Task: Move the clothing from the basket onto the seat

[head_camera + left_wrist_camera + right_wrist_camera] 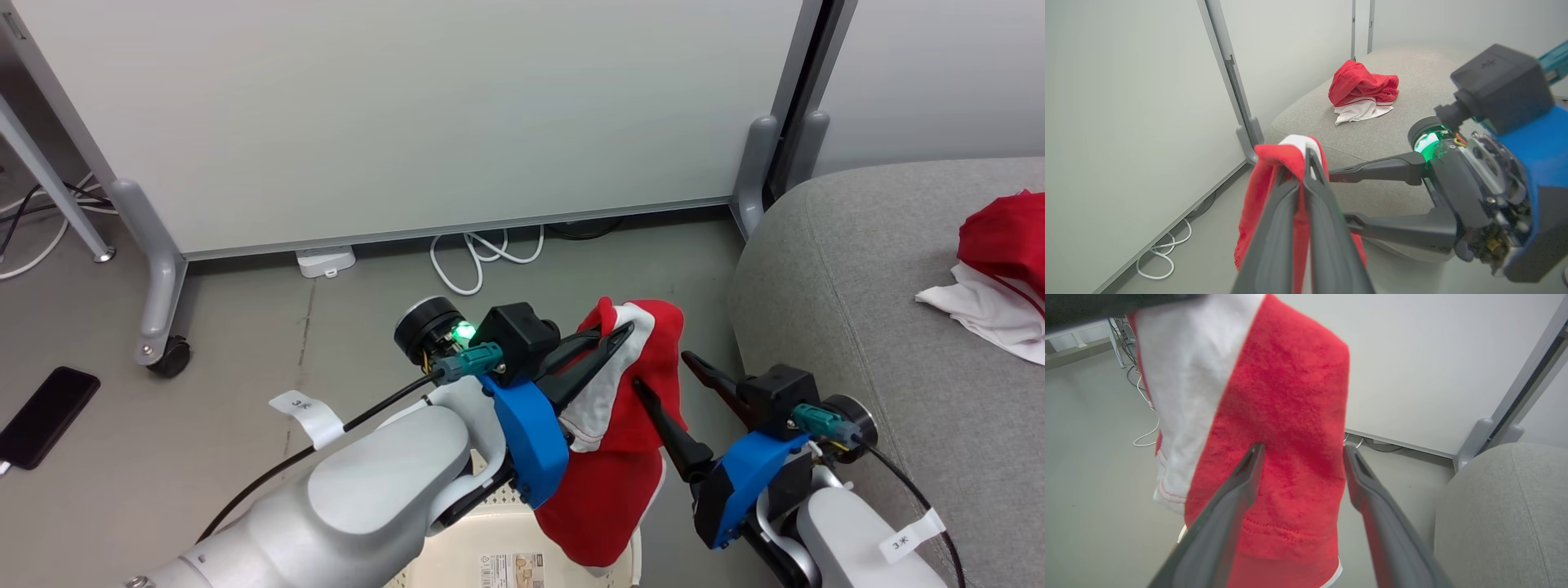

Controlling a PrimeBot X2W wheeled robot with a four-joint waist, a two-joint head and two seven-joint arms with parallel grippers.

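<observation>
Your left gripper [624, 333] has its fingers pinched fully together on a fold of the red-and-white garment [612, 482]; the cloth hangs free off the tips, clear of the floor [245, 327], with its lower end dangling above the basket [453, 555] at the bottom of your head view. Can't tell if the hem touches the rim. Your right gripper [661, 369] is spread wide with nothing in it, tips aimed at the hanging cloth from the sofa [857, 286] side. In your right wrist view the cloth sits just past the fingertips, contact not resolvable. You've got the second garment [1004, 237] bunched on the sofa top, well in from its rounded end edge, red over white. The held one is short of that edge, between basket and sofa. Behind stands a white partition [408, 122] with a cable [482, 257] looped at its foot, and a phone [49, 416] lies on the floor off to your left
</observation>
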